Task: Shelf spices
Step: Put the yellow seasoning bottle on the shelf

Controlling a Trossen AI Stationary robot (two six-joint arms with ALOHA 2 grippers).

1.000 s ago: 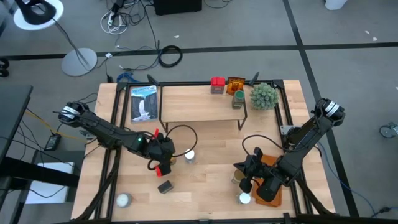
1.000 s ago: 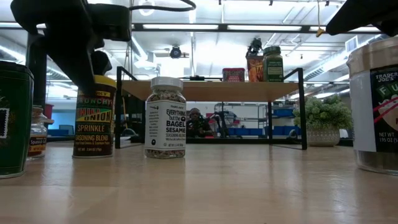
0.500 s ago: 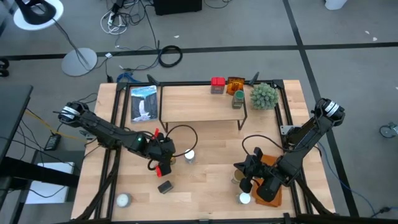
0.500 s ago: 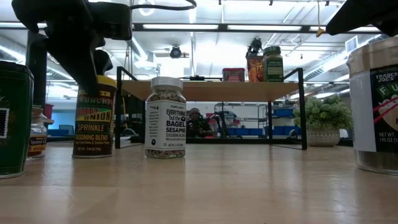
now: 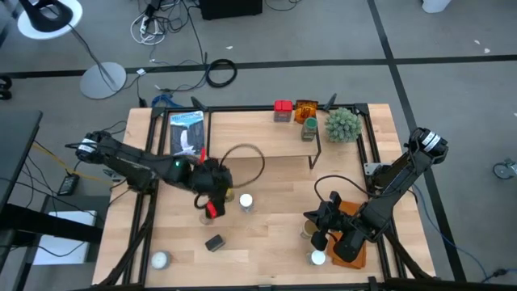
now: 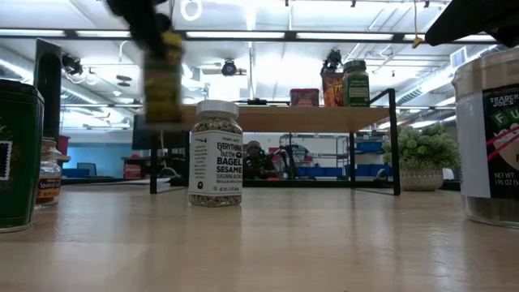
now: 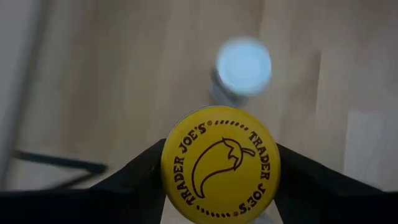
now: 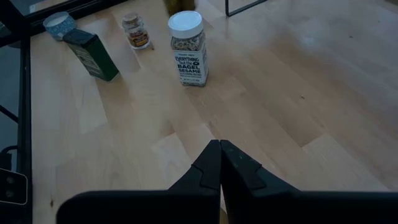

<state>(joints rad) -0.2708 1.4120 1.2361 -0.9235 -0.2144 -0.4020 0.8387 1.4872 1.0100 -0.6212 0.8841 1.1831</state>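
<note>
**Yellow-lidded jar lifted off the desk**

At the desk's near edge a pale round container stands toward the left corner, and a white-lidded jar [image 5: 318,258] stands toward the right, beside a folded orange-brown cloth [image 5: 353,242]. There the right tool [image 8: 219,163] waits well above the smooth pale wood, its two dark fingers pressed together on nothing.

A little farther in lies a dark rectangular tin [image 5: 214,242]. Beyond it, mid-desk, the left tool [image 7: 219,163] is clamped on the sides of a round jar [image 7: 220,164] with a glossy yellow lid, held clear above the desk beside a clear, white-capped seasoning jar [image 6: 215,152].

At the far edge stands the shelf [image 5: 260,132], a light wood board on thin black legs. On its right end sit a red box [image 5: 282,110], an amber jar [image 5: 306,110] and a green-lidded jar [image 5: 309,127]; a spiky green plant [image 5: 342,124] stands just beside it.
</note>
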